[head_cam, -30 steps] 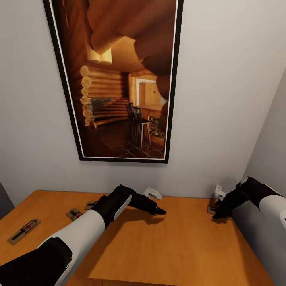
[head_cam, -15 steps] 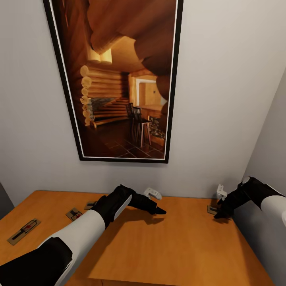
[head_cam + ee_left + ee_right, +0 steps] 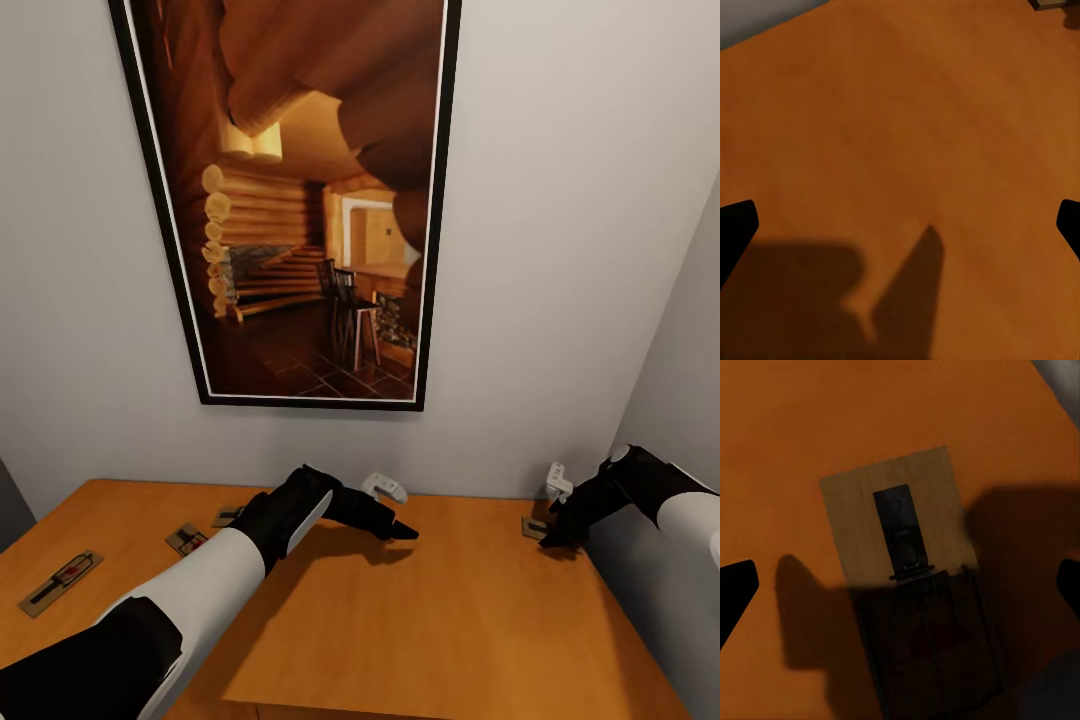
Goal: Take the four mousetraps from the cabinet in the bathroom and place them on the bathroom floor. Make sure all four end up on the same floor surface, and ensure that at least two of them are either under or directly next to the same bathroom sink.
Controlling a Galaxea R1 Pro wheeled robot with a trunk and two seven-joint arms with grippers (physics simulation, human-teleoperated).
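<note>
The right gripper [image 3: 556,541] is now settled low over the corner mousetrap [image 3: 900,547], jaws spread wide, nothing gripped yet.

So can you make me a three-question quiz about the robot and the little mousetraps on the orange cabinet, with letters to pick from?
1. Where does the right gripper hover?
A. over the mousetrap by the right wall
B. against the picture
C. at the cabinet top's left edge

2. How many mousetraps lie left of the left arm in the head view?
A. none
B. three
C. six

3. How are the right gripper's jaws?
A. shut on a mousetrap
B. open
C. shut on nothing

Answers: 1 A, the right wrist view looks straight down on that trap. 2 B, three boards lie there. 3 B, both fingertips sit wide apart at the trap's sides.
</note>
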